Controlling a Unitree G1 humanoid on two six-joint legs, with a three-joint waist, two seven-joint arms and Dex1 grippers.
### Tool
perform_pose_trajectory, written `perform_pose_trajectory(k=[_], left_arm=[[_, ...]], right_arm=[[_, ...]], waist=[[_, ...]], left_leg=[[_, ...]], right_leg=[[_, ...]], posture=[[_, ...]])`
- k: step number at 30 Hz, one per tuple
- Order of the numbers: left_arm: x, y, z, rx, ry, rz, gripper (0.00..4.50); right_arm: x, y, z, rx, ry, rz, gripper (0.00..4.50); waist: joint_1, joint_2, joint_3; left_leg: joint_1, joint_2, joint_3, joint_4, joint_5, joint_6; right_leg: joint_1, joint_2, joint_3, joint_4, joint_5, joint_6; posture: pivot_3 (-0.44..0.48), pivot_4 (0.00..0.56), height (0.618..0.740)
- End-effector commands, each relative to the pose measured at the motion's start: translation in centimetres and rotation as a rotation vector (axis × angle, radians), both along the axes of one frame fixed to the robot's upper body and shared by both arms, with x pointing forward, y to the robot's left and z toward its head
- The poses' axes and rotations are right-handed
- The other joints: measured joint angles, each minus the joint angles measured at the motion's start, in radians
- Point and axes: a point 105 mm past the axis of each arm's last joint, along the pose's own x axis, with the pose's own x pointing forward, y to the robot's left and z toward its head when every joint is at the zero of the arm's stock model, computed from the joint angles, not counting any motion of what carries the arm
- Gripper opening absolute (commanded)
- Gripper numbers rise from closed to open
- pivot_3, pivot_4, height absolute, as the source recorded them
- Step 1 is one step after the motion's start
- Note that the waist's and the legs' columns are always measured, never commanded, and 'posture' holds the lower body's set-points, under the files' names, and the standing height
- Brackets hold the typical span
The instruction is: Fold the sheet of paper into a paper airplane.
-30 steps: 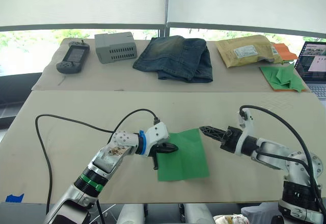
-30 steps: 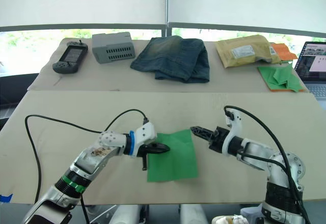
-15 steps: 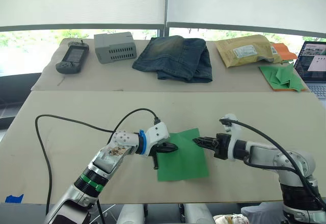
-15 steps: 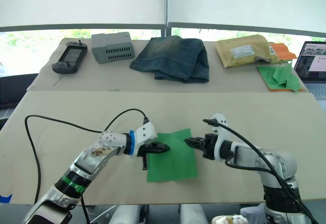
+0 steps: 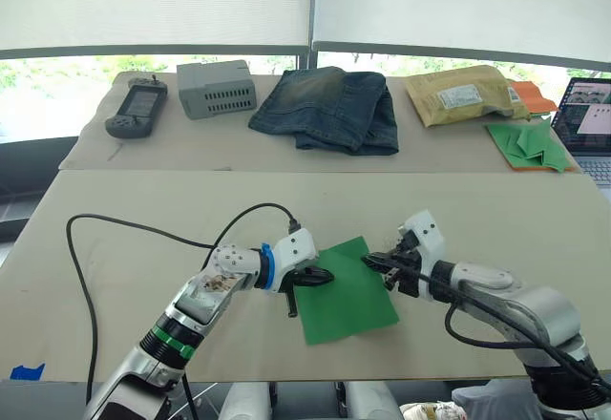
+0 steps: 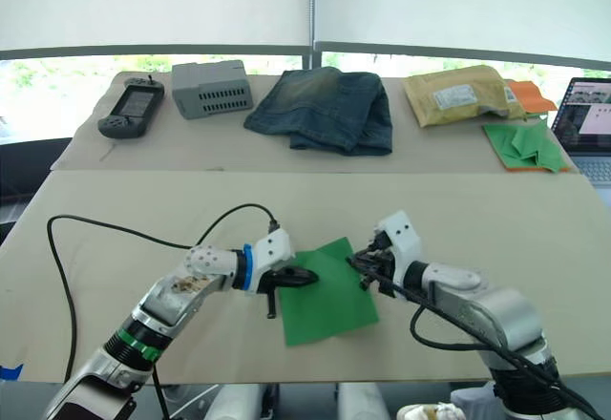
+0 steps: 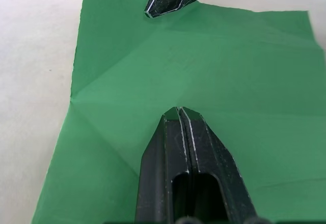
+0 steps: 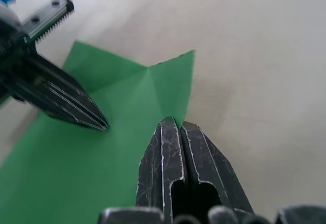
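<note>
One sheet of paper [image 5: 346,289], bright green, lies flat on the near table [image 5: 143,200], between the two grippers. Creases are visible across it in the left wrist view; no airplane shape is formed yet.

Left gripper [image 5: 325,276]: fingers pressed together, tips resting on the sheet's left part, apparently pinning it to the tabletop rather than pinching it.

Right gripper [image 5: 374,262]: fingers pressed together at the sheet's far right edge. In the right wrist view the edge meets the fingertips [image 8: 173,127]; whether paper is caught between them cannot be told.

Handling, as a judgement: very light, thin, limp; it will slide on the smooth table covering under any sideways push and will buckle or crumple if squeezed mid-sheet. It holds a crease well but tears at edges under a hard pull. Best hold is at a corner or free edge, lifted slightly, with the other gripper pressing the body flat so that the sheet does not drift.

Items on the far table, left to right:
- handheld controller [image 5: 137,107]
- grey box [image 5: 217,88]
- folded jeans [image 5: 329,107]
- padded envelope [image 5: 462,94]
- heap of green paper darts with orange sheet [image 5: 529,145]
- laptop [image 5: 590,124], at the right edge
</note>
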Motion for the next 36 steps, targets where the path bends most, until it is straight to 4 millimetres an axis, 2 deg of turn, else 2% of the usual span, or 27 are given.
perform_pose_trajectory(k=[1,3,6,10,12,17,22,25,29,33,36], left_arm=[[0.3,0.3,-0.1,0.008,0.004,0.008,0.00],[0.4,0.4,-0.1,0.007,0.003,0.012,0.00],[0.5,0.4,0.1,0.004,-0.004,0.006,0.00],[0.9,0.3,0.6,-0.013,-0.005,0.007,0.00],[1.0,0.3,0.8,-0.021,-0.005,0.012,0.00],[1.2,0.4,2.0,-0.072,0.032,0.034,0.00],[2.6,0.3,4.5,-0.191,0.052,0.109,0.00],[3.2,-0.4,5.4,-0.235,0.063,0.122,0.00],[2.8,-1.9,4.9,-0.204,0.072,0.083,0.00],[2.5,-2.2,2.0,-0.033,0.114,0.096,0.00],[2.8,-2.3,0.9,0.018,0.122,0.122,0.00]], right_arm=[[-0.7,0.8,1.1,-0.095,-0.162,0.099,0.07],[-1.0,1.2,1.1,-0.144,-0.242,0.152,0.07],[-2.0,1.8,0.2,-0.309,-0.409,0.311,0.07],[-1.8,1.0,-1.3,-0.525,-0.583,0.412,0.07],[-1.8,0.9,-1.8,-0.581,-0.638,0.450,0.07],[-1.6,0.6,-3.3,-0.636,-0.704,0.431,0.07],[-2.0,0.8,-4.5,-0.665,-0.726,0.449,0.07],[-2.0,0.9,-4.7,-0.660,-0.720,0.435,0.07],[-2.0,0.9,-4.7,-0.666,-0.720,0.426,0.07],[-1.9,0.4,-4.6,-0.670,-0.721,0.408,0.07],[-1.9,0.2,-4.6,-0.677,-0.723,0.407,0.07]], waist=[[0.001,0.000,0.000],[0.001,0.000,0.000],[0.001,0.000,0.000],[0.000,0.000,0.000],[0.000,0.000,0.000],[0.001,-0.001,0.000],[0.000,-0.002,-0.001],[-0.002,-0.002,-0.001],[-0.006,-0.002,-0.001],[-0.003,-0.002,-0.001],[0.000,-0.002,-0.001]], left_leg=[[0.000,0.000,0.000,0.000,0.000,0.000],[0.000,0.000,0.001,0.000,0.000,0.000],[0.001,0.000,0.003,0.000,0.000,0.000],[0.002,-0.002,0.005,0.001,0.000,0.000],[0.002,-0.002,0.005,0.001,0.000,0.000],[0.002,-0.002,0.005,0.001,0.000,0.000],[0.003,-0.001,0.005,0.003,0.000,0.000],[0.006,-0.002,0.005,0.004,0.000,0.000],[0.007,-0.001,0.005,0.004,0.000,0.000],[0.007,-0.001,0.005,0.003,0.000,0.000],[0.007,-0.001,0.005,0.004,0.000,0.000]], right_leg=[[0.000,0.000,0.000,0.000,0.000,0.000],[0.000,0.000,0.000,0.000,0.000,0.000],[0.000,0.000,0.000,0.000,0.000,0.000],[0.000,0.000,0.000,0.000,0.000,0.000],[0.000,0.000,0.000,0.001,0.000,0.000],[0.000,0.001,0.000,0.001,0.000,0.000],[0.001,0.001,0.000,0.004,0.000,0.000],[0.003,0.001,0.000,0.006,0.000,-0.001],[0.003,0.002,0.001,0.009,-0.002,-0.003],[0.003,0.003,0.001,0.010,-0.002,-0.003],[0.002,0.003,0.001,0.010,-0.002,-0.003]], posture=[[0.000,0.150,0.728],[0.000,0.150,0.728],[0.000,0.150,0.728],[0.000,0.150,0.728],[0.000,0.150,0.728],[0.000,0.150,0.728],[0.000,0.150,0.728],[0.000,0.150,0.728],[0.000,0.150,0.728],[0.000,0.150,0.728],[0.000,0.150,0.728]])
